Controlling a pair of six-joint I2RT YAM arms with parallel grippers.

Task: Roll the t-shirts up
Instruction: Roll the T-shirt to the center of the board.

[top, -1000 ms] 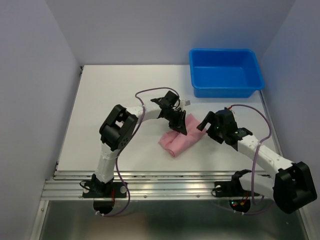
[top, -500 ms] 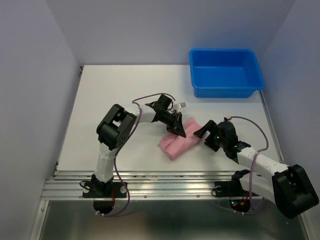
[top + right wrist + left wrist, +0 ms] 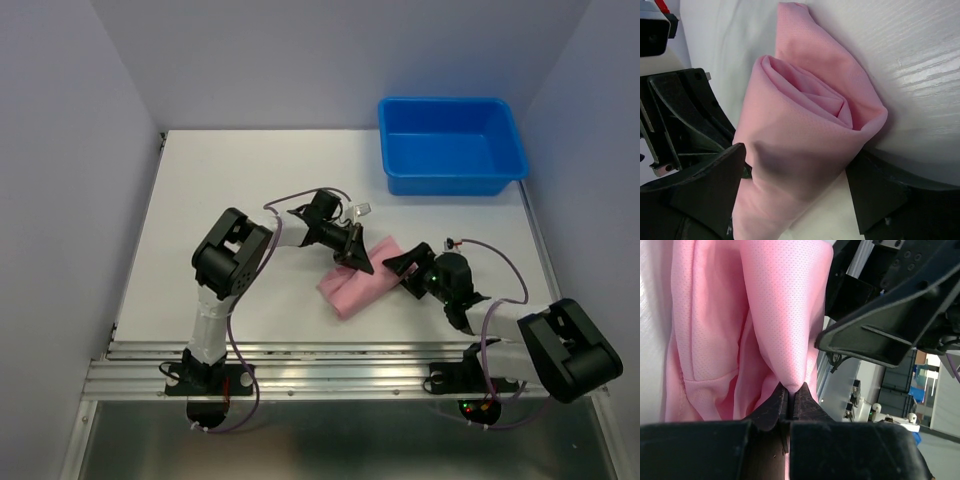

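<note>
Over the last second the right gripper (image 3: 403, 268) has slid in from the right to straddle the right end of the rolled t-shirt (image 3: 358, 283) in the middle of the table (image 3: 220, 180), its fingers wide apart and clamping nothing, while the left gripper (image 3: 356, 263) stays pinched shut on a fold at the roll's far side, so the roll, still unfinished, looks about to be grasped.

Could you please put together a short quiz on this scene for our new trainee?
1. Multiple choice: the left gripper is A) shut on a fold of the pink t-shirt; B) open above it; C) shut on nothing.
2. True or false: the right gripper has its jaws wide, one on either side of the t-shirt's rolled end.
3. Short answer: where does the blue bin stand relative to the t-shirt?

Key: 1 A. 2 True. 3 Apart from it, at the far right corner of the table.
</note>
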